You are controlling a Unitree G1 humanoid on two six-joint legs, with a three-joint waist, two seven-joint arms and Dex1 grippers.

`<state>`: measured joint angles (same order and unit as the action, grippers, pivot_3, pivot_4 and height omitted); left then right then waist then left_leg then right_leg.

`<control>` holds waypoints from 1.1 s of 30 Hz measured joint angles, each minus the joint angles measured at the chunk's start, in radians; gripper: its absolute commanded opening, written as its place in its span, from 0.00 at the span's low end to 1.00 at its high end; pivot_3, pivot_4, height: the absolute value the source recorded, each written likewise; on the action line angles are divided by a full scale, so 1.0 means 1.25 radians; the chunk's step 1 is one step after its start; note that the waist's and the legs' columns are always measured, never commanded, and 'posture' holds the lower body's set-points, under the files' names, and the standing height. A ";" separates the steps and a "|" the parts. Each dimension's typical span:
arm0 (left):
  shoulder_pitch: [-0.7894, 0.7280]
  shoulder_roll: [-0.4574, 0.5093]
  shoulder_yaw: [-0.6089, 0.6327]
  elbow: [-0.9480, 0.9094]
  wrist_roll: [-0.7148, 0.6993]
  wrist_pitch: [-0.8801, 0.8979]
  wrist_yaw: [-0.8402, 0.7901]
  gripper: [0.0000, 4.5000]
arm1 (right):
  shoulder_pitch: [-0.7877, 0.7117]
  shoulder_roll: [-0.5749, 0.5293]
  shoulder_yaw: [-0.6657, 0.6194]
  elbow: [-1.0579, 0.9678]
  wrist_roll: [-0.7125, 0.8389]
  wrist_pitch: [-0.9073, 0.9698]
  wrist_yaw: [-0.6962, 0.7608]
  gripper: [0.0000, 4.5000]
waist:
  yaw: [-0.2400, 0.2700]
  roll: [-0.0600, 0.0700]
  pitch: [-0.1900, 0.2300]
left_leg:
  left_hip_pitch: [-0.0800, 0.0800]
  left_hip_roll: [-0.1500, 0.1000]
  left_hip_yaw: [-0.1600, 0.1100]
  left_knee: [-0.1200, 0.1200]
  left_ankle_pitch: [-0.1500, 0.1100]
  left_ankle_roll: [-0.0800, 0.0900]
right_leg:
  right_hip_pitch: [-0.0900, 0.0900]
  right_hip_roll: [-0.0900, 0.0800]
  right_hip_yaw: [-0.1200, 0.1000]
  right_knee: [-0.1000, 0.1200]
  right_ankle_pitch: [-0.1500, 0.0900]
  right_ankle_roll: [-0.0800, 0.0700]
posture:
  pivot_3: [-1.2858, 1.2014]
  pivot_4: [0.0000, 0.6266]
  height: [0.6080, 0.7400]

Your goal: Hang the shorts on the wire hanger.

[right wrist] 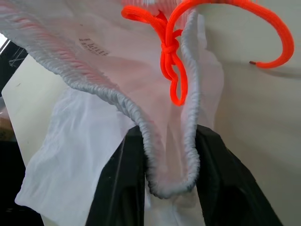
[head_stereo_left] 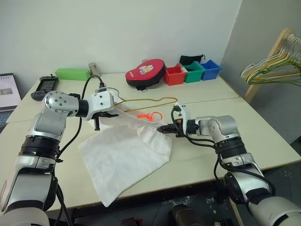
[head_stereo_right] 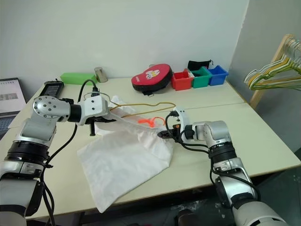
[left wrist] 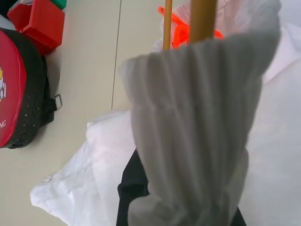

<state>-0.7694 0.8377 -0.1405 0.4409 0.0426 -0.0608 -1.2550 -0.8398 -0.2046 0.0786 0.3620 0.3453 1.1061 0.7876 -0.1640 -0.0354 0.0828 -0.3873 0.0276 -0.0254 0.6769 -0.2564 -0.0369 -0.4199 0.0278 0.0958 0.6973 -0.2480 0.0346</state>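
Observation:
The white shorts (head_stereo_left: 122, 155) lie spread on the table (head_stereo_left: 263, 141), their waistband lifted between my two grippers. The yellow wire hanger (head_stereo_left: 150, 100) sticks out rightward from my left gripper (head_stereo_left: 104, 114), which is shut on it, with gathered waistband fabric (left wrist: 197, 117) draped over the wire (left wrist: 202, 19). My right gripper (head_stereo_left: 163, 128) is at the shorts' right end. Its black fingers (right wrist: 120, 183) are closing on the elastic waistband (right wrist: 171, 181). The orange drawstring (right wrist: 171, 52) hangs just beyond them.
At the table's back are a red pouch (head_stereo_left: 145, 73), red (head_stereo_left: 175, 74), green (head_stereo_left: 194, 72) and blue (head_stereo_left: 210, 69) bins, and a green box (head_stereo_left: 72, 74). A black device (head_stereo_left: 44, 87) and a laptop (head_stereo_left: 9, 89) sit far left. Bunched hangers (head_stereo_left: 275, 66) hang on a wooden rack at right.

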 measured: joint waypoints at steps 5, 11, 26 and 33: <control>-0.002 0.000 0.000 0.015 0.000 -0.011 0.002 0.00 | 0.009 -0.021 0.012 -0.039 0.011 0.000 0.012 0.01 | 0.000 0.000 0.000 | 0.000 0.000 0.000 0.000 0.000 0.000 | 0.000 0.000 0.000 0.000 0.000 0.000 | 0.51 0.03 1.00; 0.000 0.003 0.000 0.019 0.000 -0.012 -0.003 0.00 | 0.042 -0.073 0.080 -0.112 -0.004 -0.041 0.018 0.01 | 0.002 0.000 0.000 | 0.000 0.000 0.000 0.000 0.000 0.000 | 0.000 0.000 0.000 -0.001 0.000 0.000 | 0.51 0.04 1.00; 0.042 0.068 -0.036 0.018 0.023 -0.055 -0.088 0.00 | 0.058 -0.186 0.159 -0.254 -0.037 -0.110 0.066 0.01 | 0.008 0.001 0.001 | 0.000 0.000 0.001 -0.001 0.000 0.000 | 0.000 0.000 0.000 -0.001 0.000 0.000 | 0.50 0.04 1.00; 0.034 0.077 -0.057 0.037 0.047 -0.084 -0.090 0.00 | 0.048 -0.193 0.175 -0.279 -0.037 -0.109 0.068 0.01 | 0.010 0.001 0.001 | 0.000 0.000 0.001 -0.001 0.000 0.000 | -0.001 0.000 0.000 -0.001 0.000 0.000 | 0.50 0.04 1.00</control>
<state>-0.7275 0.9340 -0.2123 0.4868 0.1012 -0.1657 -1.3671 -0.7801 -0.4461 0.2971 0.0131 0.2985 0.9692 0.8730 -0.1519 -0.0343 0.0837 -0.3874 0.0282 -0.0245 0.6754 -0.2565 -0.0368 -0.4206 0.0283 0.0962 0.6955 -0.2484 0.0342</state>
